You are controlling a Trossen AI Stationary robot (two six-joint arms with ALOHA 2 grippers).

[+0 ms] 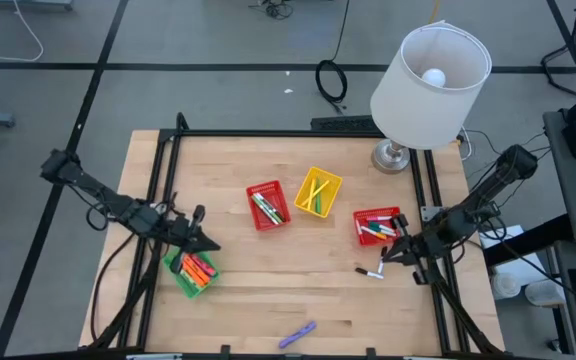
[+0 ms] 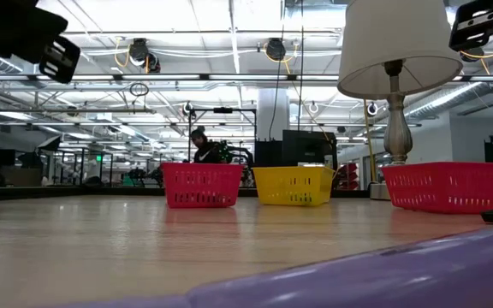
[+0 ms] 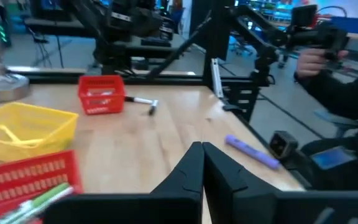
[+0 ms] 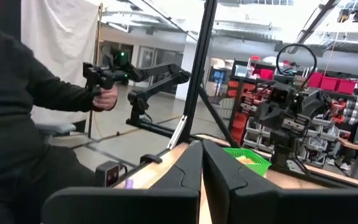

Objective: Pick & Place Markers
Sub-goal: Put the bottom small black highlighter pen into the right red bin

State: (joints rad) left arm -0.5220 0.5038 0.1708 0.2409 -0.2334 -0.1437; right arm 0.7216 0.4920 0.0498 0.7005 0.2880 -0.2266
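Note:
Markers sit in four mesh baskets: green (image 1: 190, 271), red (image 1: 266, 205), yellow (image 1: 318, 192) and a second red one (image 1: 378, 225). A white marker with a black cap (image 1: 371, 271) lies flat on the table near the right red basket. A purple marker (image 1: 296, 335) lies by the near edge and fills the low view's foreground (image 2: 358, 274). My left gripper (image 1: 204, 243) hovers just beside the green basket, shut (image 3: 202, 163) and empty. My right gripper (image 1: 388, 253) hovers between the right red basket and the white marker, shut (image 4: 202, 163) and empty.
A table lamp (image 1: 428, 80) stands at the far right corner. A black frame (image 1: 298, 133) runs along the table's far and side edges. A person (image 4: 17, 93) holding a control handle is beyond the near side. Bare wood shows in the table's middle and near part.

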